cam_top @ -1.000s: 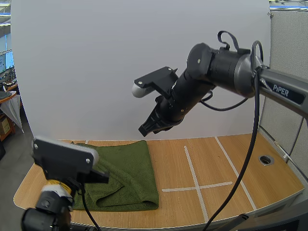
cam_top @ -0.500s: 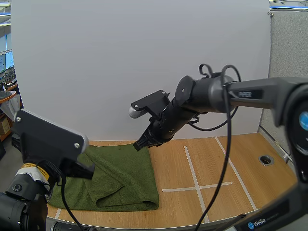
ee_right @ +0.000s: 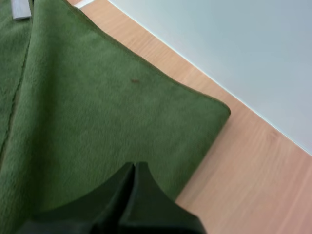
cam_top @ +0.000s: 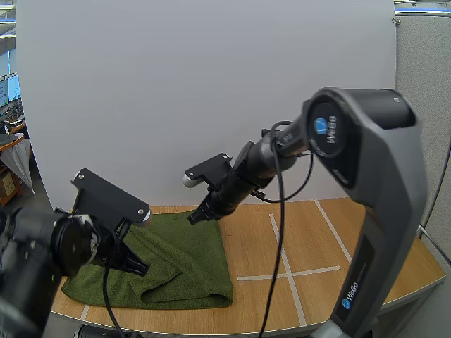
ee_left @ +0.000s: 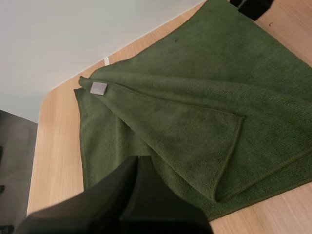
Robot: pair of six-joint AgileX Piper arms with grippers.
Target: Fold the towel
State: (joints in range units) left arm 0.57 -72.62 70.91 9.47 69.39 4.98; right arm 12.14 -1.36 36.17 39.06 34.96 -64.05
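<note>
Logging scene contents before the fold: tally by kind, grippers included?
green towel: 1
grippers, the left gripper and the right gripper, both shut: 2
table: 1
Total: 4

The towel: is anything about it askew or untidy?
Yes. The towel is not flat: a loose flap lies folded over it at a slant, and its edges do not line up with the towel's edges. Nothing looks spilled or damaged.
</note>
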